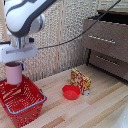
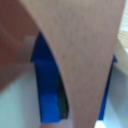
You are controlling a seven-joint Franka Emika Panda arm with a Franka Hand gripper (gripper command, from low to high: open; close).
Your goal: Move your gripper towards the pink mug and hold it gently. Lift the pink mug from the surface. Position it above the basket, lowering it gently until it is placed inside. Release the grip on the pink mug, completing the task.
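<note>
Grasp and lift look done: the pink mug (image 1: 13,73) hangs clear of the bench (image 1: 95,107), clamped in the hand (image 1: 16,61), whose blue-tipped fingers (image 2: 47,82) show in the wrist view pressed close against the mug's pale wall. In the exterior view the mug sits above the near-left part of the basket (image 1: 31,107), its base about level with the blue-grey rim or slightly within it, though whether it has dipped below the rim I cannot tell. Carry to the basket is therefore judged finished or nearly so. Remaining steps, as I read it, are the gentle descent until the mug rests on the basket floor, then parting the fingers. A red bowl (image 1: 71,92) and a small printed box (image 1: 80,80) stand close together on the bench toward the exterior view's right, out of the way.
</note>
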